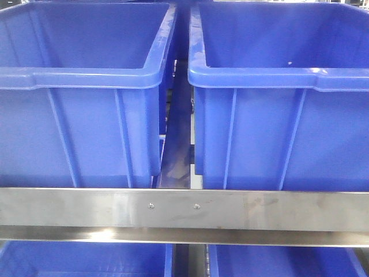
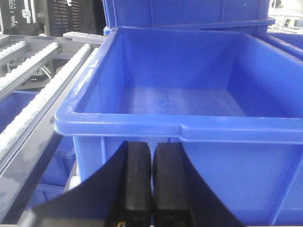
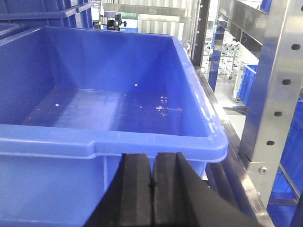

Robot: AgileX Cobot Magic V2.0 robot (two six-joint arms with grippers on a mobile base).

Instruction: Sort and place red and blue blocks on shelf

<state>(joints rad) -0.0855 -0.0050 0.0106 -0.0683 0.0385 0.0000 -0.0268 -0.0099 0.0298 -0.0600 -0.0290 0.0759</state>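
No red or blue block shows in any view. The shelf's brushed-steel rail (image 1: 184, 210) with two small screws runs across the front view below two large blue bins. My left gripper (image 2: 151, 146) is shut and empty, just in front of the outer wall of an empty blue bin (image 2: 189, 127). My right gripper (image 3: 152, 158) is shut and empty, in front of the near rim of another empty blue bin (image 3: 109, 142). Neither gripper shows in the front view.
Left bin (image 1: 81, 78) and right bin (image 1: 277, 75) stand side by side with a narrow gap. More bins sit on the tier below (image 1: 86, 259). Roller tracks (image 2: 38, 94) run left of the left bin. A perforated steel upright (image 3: 274, 94) stands right of the right bin.
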